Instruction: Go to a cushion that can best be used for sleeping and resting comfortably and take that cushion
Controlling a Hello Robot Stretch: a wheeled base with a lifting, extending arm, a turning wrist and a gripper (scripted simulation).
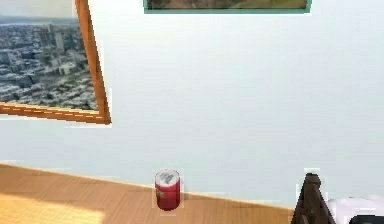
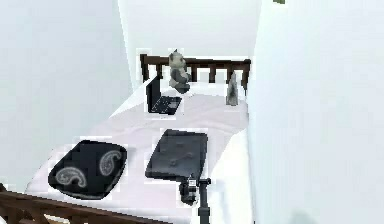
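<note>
In the forward view, a framed city picture (image 1: 45,60) hung on the pale wall at the left. A second framed picture (image 1: 228,4) ran along the top edge. Below it a red can (image 1: 168,190) stood on the wooden floor (image 1: 60,195), close to the wall. At the bottom right a dark bedpost (image 1: 312,202) rose beside a bit of white bedding (image 1: 352,208).

In the arm side view, the bed (image 2: 130,125) lay under a white sheet, with its dark footboard (image 2: 60,208) near and its headboard (image 2: 200,68) far. The cushion (image 2: 88,167) lay on the near left part of the bed, just inside the footboard. It was black, plump and squarish with rounded corners, and marked with grey paisley curls.

To its right, apart from it, a flat dark grey slab (image 2: 177,155) lay on the sheet. Farther off stood an open laptop (image 2: 160,98). A small grey figure (image 2: 178,68) sat by the headboard, and a grey thing (image 2: 234,92) leaned at the headboard's right end.

My pincer (image 2: 190,188) stood at the slab's near edge, right of the cushion, on my dark arm (image 2: 205,208). I could not tell its state, nor whether it held anything.
</note>
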